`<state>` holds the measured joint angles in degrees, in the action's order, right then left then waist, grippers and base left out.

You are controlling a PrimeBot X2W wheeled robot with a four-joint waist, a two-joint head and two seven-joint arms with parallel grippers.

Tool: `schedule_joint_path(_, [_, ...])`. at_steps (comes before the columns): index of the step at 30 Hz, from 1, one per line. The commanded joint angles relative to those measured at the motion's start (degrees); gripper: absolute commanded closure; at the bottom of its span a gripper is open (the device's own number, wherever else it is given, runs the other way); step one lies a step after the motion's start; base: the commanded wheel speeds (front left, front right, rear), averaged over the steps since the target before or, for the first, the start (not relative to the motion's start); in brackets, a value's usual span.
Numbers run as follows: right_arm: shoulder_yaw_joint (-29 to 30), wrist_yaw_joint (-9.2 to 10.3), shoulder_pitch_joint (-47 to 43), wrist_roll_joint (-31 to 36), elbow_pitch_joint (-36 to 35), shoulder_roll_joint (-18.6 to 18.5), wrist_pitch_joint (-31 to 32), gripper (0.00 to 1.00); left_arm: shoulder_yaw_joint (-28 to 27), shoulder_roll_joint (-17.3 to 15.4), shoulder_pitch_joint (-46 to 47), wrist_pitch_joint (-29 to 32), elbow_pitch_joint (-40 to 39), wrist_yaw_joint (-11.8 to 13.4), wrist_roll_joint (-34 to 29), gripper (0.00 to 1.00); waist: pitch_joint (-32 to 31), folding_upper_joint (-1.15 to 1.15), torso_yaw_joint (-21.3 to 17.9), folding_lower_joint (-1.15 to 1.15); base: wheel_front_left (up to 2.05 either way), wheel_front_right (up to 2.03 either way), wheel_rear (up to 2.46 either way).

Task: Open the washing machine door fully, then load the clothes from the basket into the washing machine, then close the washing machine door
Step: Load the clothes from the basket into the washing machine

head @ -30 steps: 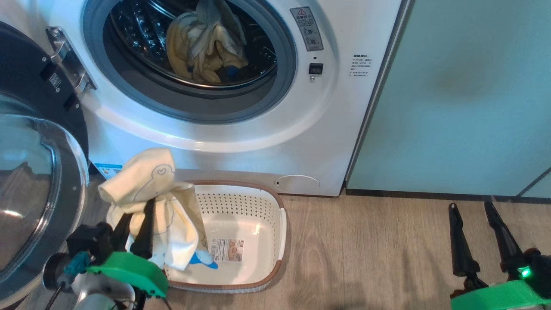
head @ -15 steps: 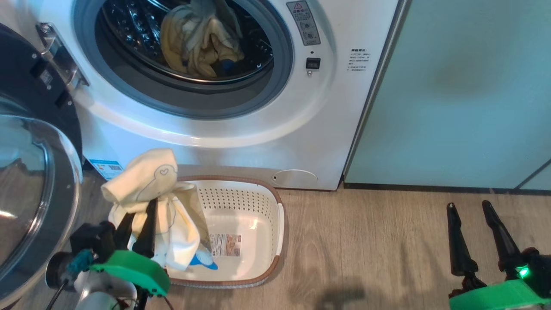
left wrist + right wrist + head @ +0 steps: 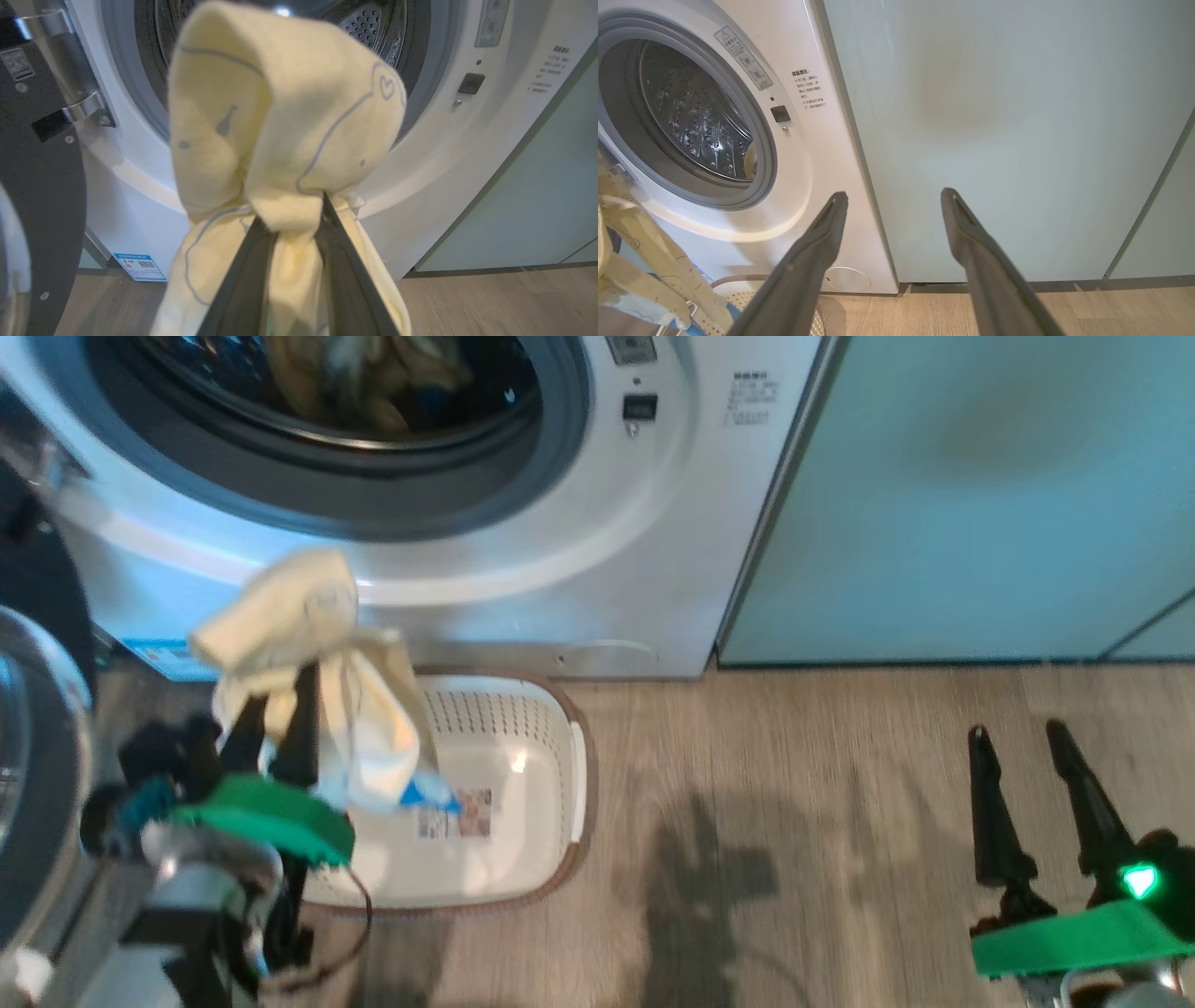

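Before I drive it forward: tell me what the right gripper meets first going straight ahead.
Likely the pale green cabinet panel beside the washing machine; the way there looks free, depth unclear.

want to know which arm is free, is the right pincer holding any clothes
No, the right pincer stands open and empty, with the pale green cabinet panel visible through its gap.

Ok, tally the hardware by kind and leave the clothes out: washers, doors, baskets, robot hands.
Washing machine: 1
Door: 1
Basket: 1
Hands: 2 (left hand, right hand)
Total: 5
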<state>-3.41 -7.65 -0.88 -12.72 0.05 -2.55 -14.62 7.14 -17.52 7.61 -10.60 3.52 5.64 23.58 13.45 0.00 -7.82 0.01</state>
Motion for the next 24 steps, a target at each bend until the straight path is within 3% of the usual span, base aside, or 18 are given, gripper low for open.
schedule_joint_path(1, [-1.37, 0.16, 3.11, -0.67, -2.39, -0.32, -0.38, 0.0, -3.07, -2.49, 5.79, 0.32, -0.72, -0.56, 0.46, 1.0, 3.77, 0.0, -1.66, -0.01, 0.0, 0.0, 0.0])
schedule_joint_path(9, [-1.73, 0.16, 6.63, -2.57, -3.54, -0.32, -0.38, 0.0, -4.34, -5.72, 15.77, 3.7, 2.38, -1.41, 1.12, 1.0, 11.94, 0.0, -5.1, -0.01, 0.0, 0.0, 0.0])
schedule_joint_path(15, [-3.67, 0.16, 10.21, -4.85, -4.47, -0.32, -0.38, 0.0, -6.2, -10.82, 23.99, 8.42, 4.14, -2.3, 1.63, 1.0, 17.61, 0.0, -9.01, -0.01, 0.0, 0.0, 0.0])
schedule_joint_path(24, [-5.95, 0.16, 13.0, -7.45, -4.99, -0.32, -0.38, 0.0, -5.6, -16.93, 37.01, 20.07, 8.18, -5.56, 3.72, 1.0, 22.2, 0.0, -12.05, -0.01, 0.0, 0.0, 0.0])
